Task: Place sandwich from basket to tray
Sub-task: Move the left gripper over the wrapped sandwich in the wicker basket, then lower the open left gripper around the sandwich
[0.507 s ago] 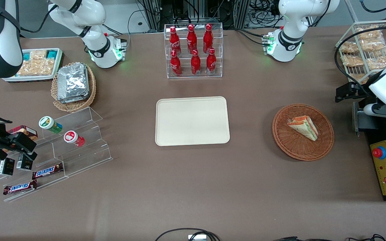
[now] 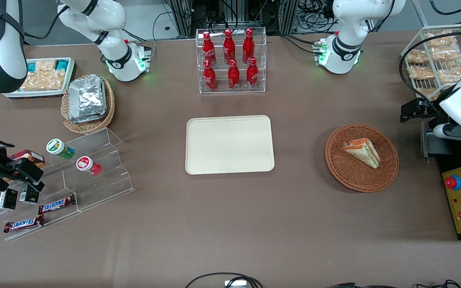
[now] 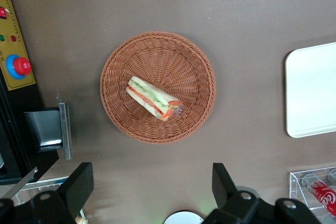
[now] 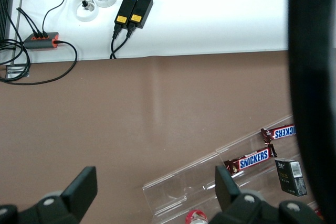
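With the gripper (image 3: 149,184) hanging high over the basket (image 3: 116,61), jaws spread wide and empty, the sandwich (image 3: 153,98) lies tilted inside, well apart from the tray (image 2: 198,132); a descent misaligned with the wedge could slip off its wrap.

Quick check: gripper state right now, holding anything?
Gripper: open, empty, high above the table, with the sandwich untouched in the basket below it.
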